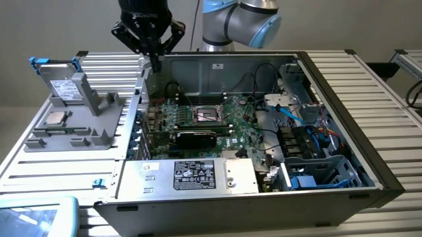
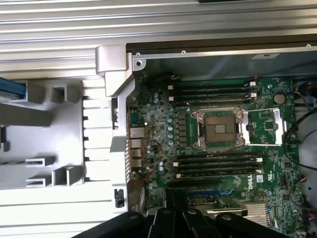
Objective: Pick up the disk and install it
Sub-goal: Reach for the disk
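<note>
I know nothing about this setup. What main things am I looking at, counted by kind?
Open computer case: 1
Grey stand: 1
Disk in a blue frame: 1
Square silver chip: 1
Silver box with a black label: 1
Robot pincer: 1
Total: 6

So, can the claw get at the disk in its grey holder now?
Probably yes. The disk stands uncovered in the grey holder, nothing above it; the claw hangs shut over the case wall, to the exterior view's right of it.
</note>
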### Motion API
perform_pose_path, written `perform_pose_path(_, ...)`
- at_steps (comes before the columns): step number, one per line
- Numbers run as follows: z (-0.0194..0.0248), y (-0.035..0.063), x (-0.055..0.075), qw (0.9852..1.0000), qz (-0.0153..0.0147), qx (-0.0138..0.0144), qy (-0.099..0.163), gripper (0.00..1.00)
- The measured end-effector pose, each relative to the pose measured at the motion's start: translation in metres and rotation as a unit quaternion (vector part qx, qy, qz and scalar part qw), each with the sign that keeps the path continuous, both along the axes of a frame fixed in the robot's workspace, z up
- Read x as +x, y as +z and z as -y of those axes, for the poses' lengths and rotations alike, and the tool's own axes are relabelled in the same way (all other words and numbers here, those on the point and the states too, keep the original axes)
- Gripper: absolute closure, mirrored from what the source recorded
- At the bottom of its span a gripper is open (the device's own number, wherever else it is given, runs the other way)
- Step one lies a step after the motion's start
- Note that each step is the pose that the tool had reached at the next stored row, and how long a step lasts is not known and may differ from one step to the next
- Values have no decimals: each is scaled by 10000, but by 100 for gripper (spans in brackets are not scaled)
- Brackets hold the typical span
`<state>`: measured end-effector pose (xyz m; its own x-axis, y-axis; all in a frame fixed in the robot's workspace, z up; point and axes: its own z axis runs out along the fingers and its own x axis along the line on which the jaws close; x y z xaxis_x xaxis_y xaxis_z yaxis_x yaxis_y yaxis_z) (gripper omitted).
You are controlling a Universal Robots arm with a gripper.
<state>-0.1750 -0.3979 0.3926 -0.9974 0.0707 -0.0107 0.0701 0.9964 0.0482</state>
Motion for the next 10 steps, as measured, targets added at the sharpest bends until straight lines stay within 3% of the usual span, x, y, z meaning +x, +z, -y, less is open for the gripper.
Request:
perform_pose_path(5, -20, -1, -221, 10000, 0, 0, 4, 89)
perform_pose_path(10, -79, -5, -448, 10000, 0, 0, 4, 89)
